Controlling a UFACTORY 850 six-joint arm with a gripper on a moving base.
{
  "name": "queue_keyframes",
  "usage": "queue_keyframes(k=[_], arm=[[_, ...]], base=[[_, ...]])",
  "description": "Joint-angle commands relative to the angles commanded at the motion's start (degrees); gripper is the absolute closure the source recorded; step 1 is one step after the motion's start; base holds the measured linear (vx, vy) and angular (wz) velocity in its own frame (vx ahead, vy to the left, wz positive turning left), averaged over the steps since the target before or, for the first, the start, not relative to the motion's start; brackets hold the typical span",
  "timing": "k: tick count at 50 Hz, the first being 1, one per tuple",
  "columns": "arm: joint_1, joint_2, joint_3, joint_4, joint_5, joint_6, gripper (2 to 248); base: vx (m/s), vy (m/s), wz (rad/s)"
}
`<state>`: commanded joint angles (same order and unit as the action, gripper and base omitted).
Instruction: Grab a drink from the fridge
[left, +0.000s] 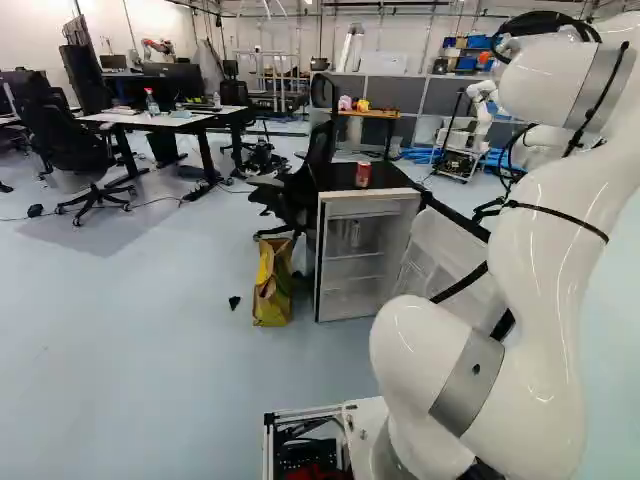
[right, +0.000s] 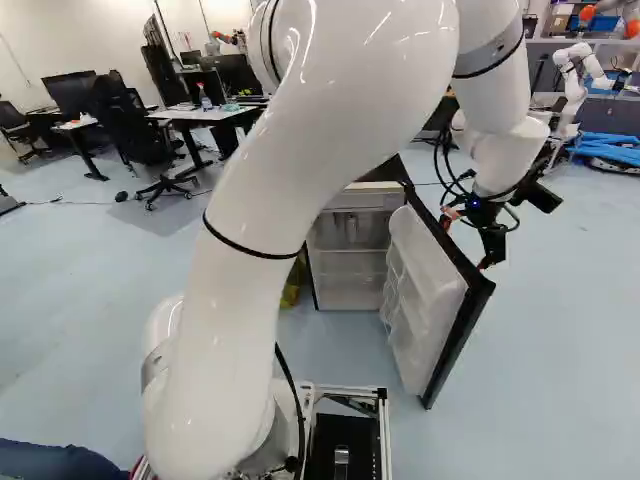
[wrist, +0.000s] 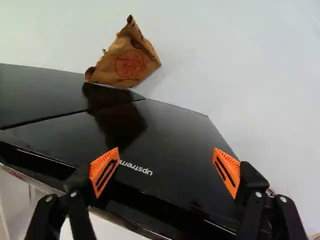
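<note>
1. Can (left: 363, 175), red: one, upright on top of the fridge (left: 318, 265), at one o'clock from the centre of the left base view. Apart from the gripper (right: 487, 262).
2. Fridge: black top, pale interior, front open. Items (right: 352, 231) on the upper shelf, too small to identify.
3. Door (right: 424, 305): white lining with racks, black outer face; swung wide, at four o'clock from the interior in the right base view.
4. Gripper: black, two fingers with orange pads (wrist: 104, 172); spread wide, holding nothing. Located at two o'clock from the door's middle in the right base view, beside its outer face. Contact with the door: cannot tell.
5. Paper bag (wrist: 126, 61): brown, red mark, crumpled top; between eleven and twelve o'clock from the gripper, twelve being straight ahead, beyond the glossy black panels.
6. Yellow bag (left: 272, 285): upright on the floor, at nine o'clock from the fridge in the left base view.
7. Another robot (left: 478, 118): white, at two o'clock from that view's centre.
</note>
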<state>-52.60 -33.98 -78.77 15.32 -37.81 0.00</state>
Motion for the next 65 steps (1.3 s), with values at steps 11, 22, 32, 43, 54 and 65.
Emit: queue_keyframes(k=[11, 22, 32, 43, 54, 65], arm=[[0.0, 1.6, 2.4, 0.0, 0.0, 0.0, 3], [0.2, 3.2, 4.9, 0.0, 0.0, 0.0, 3], [0.4, 4.8, 7.3, 0.0, 0.0, 0.0, 3], [0.9, 6.7, 10.0, 0.0, 0.0, 0.0, 3], [1.3, 8.6, 12.7, 0.0, 0.0, 0.0, 3], [2.1, 10.4, 15.3, 0.0, 0.0, 0.0, 3]], base=[[0.0, 0.0, 0.0], [0.0, 0.0, 0.0], [0.0, 0.0, 0.0], [0.0, 0.0, 0.0], [0.0, 0.0, 0.0], [0.0, 0.0, 0.0]])
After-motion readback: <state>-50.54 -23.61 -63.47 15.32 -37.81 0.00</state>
